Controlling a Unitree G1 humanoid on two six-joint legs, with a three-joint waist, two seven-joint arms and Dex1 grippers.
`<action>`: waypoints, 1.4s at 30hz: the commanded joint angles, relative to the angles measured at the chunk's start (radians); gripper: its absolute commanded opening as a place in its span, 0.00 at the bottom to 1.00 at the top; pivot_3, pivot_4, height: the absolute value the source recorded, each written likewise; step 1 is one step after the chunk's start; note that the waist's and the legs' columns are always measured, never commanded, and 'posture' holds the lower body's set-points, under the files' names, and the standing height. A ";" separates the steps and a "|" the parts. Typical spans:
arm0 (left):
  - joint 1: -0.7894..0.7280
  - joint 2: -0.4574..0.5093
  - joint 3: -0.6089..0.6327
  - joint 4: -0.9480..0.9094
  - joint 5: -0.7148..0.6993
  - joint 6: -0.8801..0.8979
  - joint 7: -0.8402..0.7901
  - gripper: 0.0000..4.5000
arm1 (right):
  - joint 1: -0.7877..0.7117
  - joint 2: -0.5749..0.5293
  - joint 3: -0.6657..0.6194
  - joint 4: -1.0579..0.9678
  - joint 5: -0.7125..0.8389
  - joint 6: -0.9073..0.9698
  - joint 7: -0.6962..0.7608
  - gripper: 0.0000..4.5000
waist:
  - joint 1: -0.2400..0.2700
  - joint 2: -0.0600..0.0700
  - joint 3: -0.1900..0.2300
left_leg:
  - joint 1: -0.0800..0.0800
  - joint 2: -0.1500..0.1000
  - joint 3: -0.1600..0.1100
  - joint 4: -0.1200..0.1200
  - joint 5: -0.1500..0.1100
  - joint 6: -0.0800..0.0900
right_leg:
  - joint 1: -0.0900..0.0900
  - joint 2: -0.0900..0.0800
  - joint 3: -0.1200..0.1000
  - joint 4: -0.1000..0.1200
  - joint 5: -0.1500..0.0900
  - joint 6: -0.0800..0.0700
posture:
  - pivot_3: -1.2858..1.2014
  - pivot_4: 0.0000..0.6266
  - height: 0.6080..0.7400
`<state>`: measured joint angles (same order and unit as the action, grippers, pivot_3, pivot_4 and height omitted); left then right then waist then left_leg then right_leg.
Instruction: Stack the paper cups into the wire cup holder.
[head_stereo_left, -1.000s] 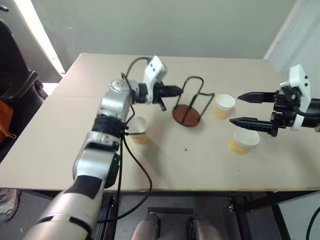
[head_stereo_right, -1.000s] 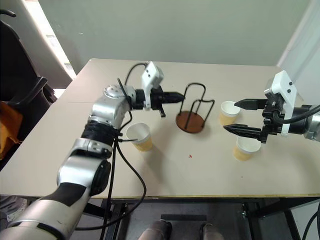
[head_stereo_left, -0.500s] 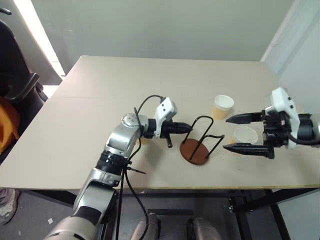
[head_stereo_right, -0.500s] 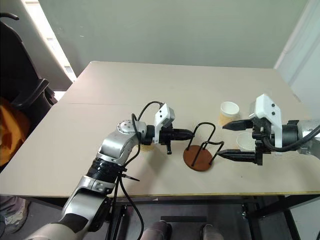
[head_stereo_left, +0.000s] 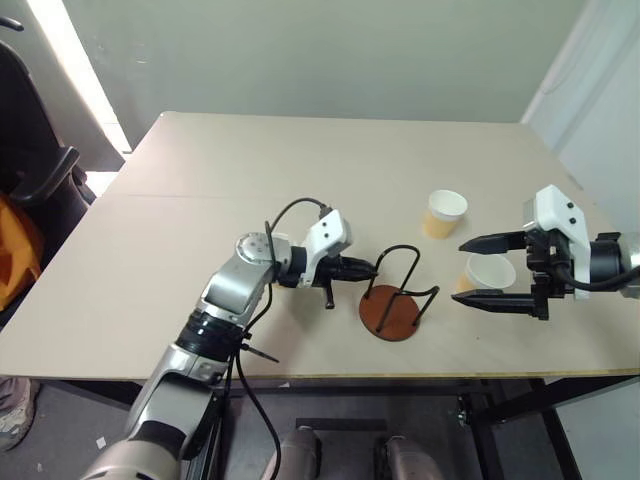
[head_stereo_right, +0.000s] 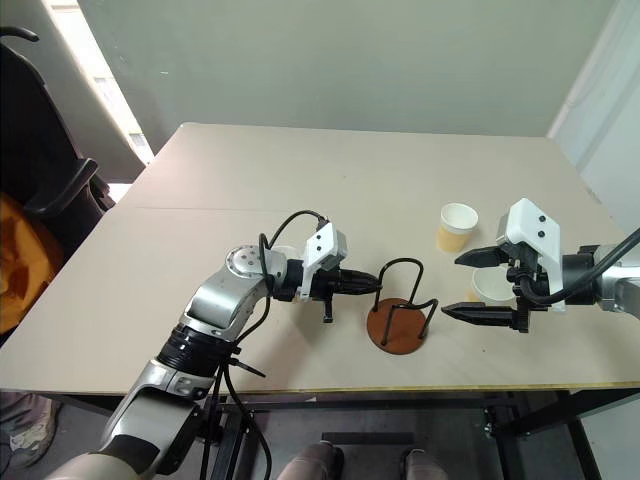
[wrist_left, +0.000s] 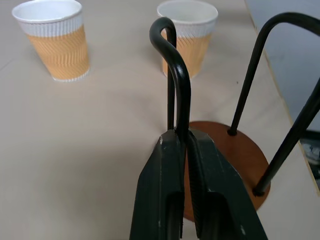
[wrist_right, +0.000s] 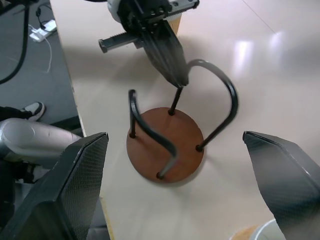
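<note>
The wire cup holder (head_stereo_left: 393, 312), a reddish-brown disc with black wire loops, stands near the table's front edge. My left gripper (head_stereo_left: 365, 268) is shut on one upright wire loop (wrist_left: 175, 65), with the wire pinched between its fingertips. One paper cup (head_stereo_left: 445, 213) stands farther back on the right. A second paper cup (head_stereo_left: 490, 272) sits just right of the holder, below the wide-open fingers of my right gripper (head_stereo_left: 460, 271), which holds nothing. A third cup (wrist_right: 175, 24) is mostly hidden behind my left wrist.
The beige table (head_stereo_left: 200, 200) ends close in front of the holder at its front edge (head_stereo_left: 400, 378). A black chair (head_stereo_left: 35, 175) with something orange on it stands off the table's left side. A black cable (head_stereo_left: 290, 210) loops above my left wrist.
My left gripper has pulled the holder toward the table's front edge, from beside the far cup to beside the nearer one. The right gripper sank slightly and stayed open. The camera also shifted.
</note>
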<state>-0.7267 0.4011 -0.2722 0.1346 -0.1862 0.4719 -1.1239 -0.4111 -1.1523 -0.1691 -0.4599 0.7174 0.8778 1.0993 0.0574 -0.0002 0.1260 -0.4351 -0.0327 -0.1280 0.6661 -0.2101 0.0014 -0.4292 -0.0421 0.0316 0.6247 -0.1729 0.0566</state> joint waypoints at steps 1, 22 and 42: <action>-0.006 0.006 -0.004 -0.024 0.003 -0.012 0.005 0.34 | 0.001 -0.024 0.002 -0.007 -0.015 -0.014 0.009 1.00 | 0.000 0.000 0.000 | 0.000 0.000 0.000 0.000 0.000 0.000 | 0.000 0.000 0.000 0.000 0.000 0.000 | 0.52 0.24 1.00; -0.079 0.330 0.211 -0.225 -0.195 0.065 -0.149 0.87 | 0.007 -0.101 0.161 0.224 -0.328 -0.220 0.038 1.00 | -0.007 0.000 0.000 | 0.000 0.001 0.000 -0.003 -0.006 0.001 | -0.002 0.000 0.000 0.000 -0.002 0.000 | 0.52 0.24 1.00; 0.015 0.596 0.432 -0.470 -0.493 0.275 -0.152 1.00 | -0.088 0.016 0.302 0.367 -0.479 -0.304 0.103 1.00 | -0.017 0.001 0.000 | 0.000 0.001 -0.002 -0.004 -0.009 -0.001 | -0.003 0.000 -0.001 0.001 -0.009 -0.012 | 0.52 0.24 1.00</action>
<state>-0.7154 0.9739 0.1226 -0.2973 -0.6663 0.7512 -1.2802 -0.4735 -1.1342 0.1407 -0.0913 0.2510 0.5910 1.1970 0.0406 0.0007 0.1264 -0.4355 -0.0312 -0.1296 0.6624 -0.2188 0.0001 -0.4327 -0.0422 0.0307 0.6259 -0.1823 0.0439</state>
